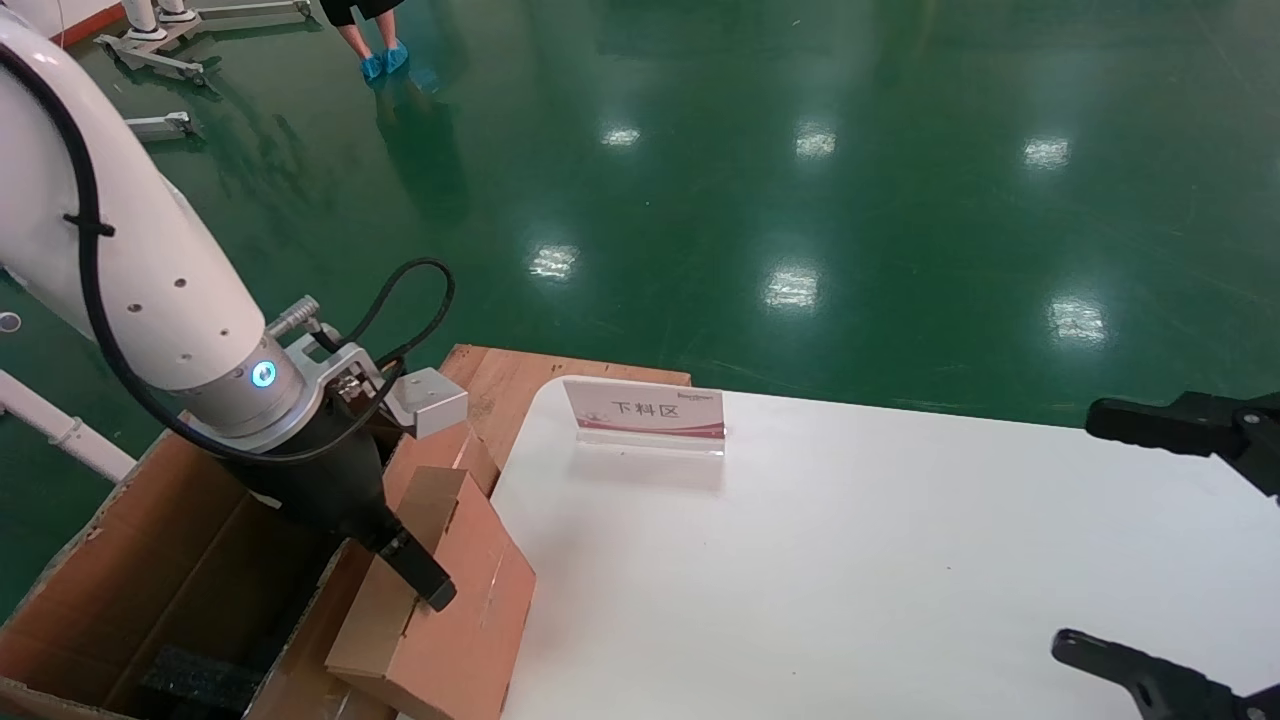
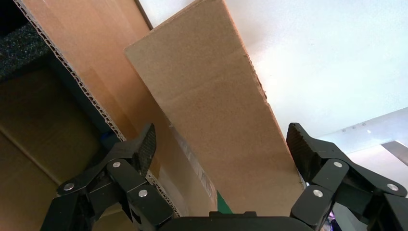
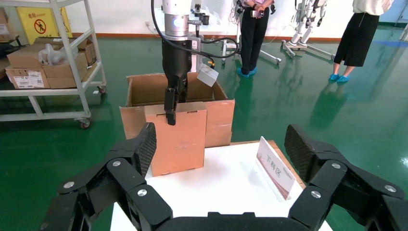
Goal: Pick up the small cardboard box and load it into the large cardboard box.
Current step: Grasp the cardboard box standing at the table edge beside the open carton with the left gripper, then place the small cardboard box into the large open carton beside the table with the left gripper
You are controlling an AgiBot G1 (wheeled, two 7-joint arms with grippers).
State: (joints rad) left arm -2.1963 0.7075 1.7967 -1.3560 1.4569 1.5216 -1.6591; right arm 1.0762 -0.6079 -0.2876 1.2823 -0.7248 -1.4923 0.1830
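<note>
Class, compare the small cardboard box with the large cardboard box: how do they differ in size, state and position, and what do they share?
The small cardboard box is flat and closed; the large cardboard box is deep and open-topped, flaps spread. The small one stands on edge at the white table's rim, with the left gripper astride its top edge; the large one sits lower, beside the table. The small one is far smaller. Both are plain brown cardboard.
</note>
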